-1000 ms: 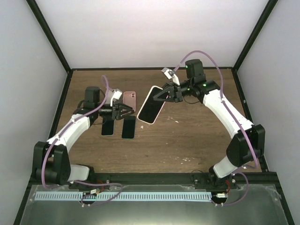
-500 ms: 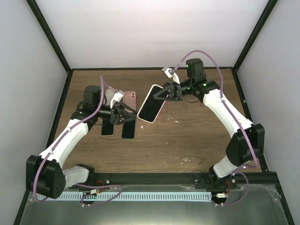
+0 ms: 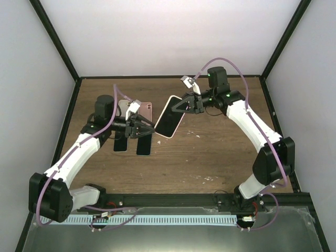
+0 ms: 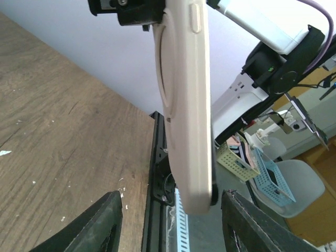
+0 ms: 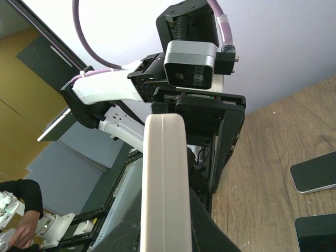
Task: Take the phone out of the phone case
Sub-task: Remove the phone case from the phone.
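The phone, black screen up, sits in a cream case (image 3: pixel 169 117) and is held tilted in the air above the table's middle. My right gripper (image 3: pixel 184 106) is shut on its upper end. In the right wrist view the case's edge (image 5: pixel 164 178) stands between my dark fingers (image 5: pixel 202 226). My left gripper (image 3: pixel 148 127) is open at the case's lower left end. In the left wrist view the case's back (image 4: pixel 186 105) hangs between my spread fingertips (image 4: pixel 113 210) without touching them.
Two black phones (image 3: pixel 120 143) (image 3: pixel 144 143) lie flat on the wooden table under my left gripper. A pink phone (image 3: pixel 146 109) lies just behind them. The black frame rail (image 3: pixel 168 199) runs along the near edge.
My left gripper has moved right and up towards the lower end of the cased phone, which now lies between its open fingers. The right gripper and phone have barely moved.
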Motion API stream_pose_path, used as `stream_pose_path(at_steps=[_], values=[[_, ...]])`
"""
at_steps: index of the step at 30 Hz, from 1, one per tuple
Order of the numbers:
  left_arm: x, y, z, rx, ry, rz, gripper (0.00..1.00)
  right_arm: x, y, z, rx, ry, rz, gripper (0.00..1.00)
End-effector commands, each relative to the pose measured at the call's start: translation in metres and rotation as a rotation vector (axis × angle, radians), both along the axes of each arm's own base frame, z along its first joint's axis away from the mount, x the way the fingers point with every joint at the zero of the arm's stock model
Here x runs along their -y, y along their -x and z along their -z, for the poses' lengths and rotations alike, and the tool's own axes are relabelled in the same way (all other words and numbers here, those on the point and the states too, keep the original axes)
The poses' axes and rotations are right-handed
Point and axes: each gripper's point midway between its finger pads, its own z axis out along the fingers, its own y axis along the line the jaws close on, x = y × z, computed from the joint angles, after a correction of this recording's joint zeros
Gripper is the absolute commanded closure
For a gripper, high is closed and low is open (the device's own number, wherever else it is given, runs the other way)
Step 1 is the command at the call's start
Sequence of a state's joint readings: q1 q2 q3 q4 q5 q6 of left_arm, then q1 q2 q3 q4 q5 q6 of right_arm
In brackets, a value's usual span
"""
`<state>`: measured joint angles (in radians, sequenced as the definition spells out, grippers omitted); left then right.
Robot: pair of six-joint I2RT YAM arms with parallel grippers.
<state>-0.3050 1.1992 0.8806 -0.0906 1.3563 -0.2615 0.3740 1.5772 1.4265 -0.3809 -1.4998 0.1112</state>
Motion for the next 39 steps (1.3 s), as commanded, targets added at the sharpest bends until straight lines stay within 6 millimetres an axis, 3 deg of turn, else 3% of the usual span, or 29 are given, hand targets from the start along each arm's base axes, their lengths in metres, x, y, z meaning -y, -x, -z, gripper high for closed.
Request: stream_pose_path(at_steps=[1,14,22,27,33,39], values=[[0.002,-0.010,-0.001,0.029,-0.011,-0.032,0.48,0.005,0.008,-0.014,0.017,-0.041,-0.047,0.99],[-0.001,-0.039,0.038,0.001,-0.072,-0.130,0.60,0.012,0.037,-0.026,0.001,-0.101,-0.183,0.99],[-0.002,-0.056,0.064,-0.003,-0.151,-0.199,0.68,0.012,0.044,-0.029,0.007,-0.113,-0.203,0.99],[0.001,-0.053,0.062,-0.004,-0.135,-0.172,0.68,0.011,0.049,-0.032,0.002,-0.130,-0.237,0.99],[0.002,-0.035,0.046,-0.020,-0.042,-0.082,0.61,0.011,0.050,-0.037,0.003,-0.150,-0.245,0.99],[-0.001,-0.032,0.045,-0.032,-0.026,-0.070,0.57,0.012,0.050,-0.040,0.005,-0.159,-0.252,0.99]])
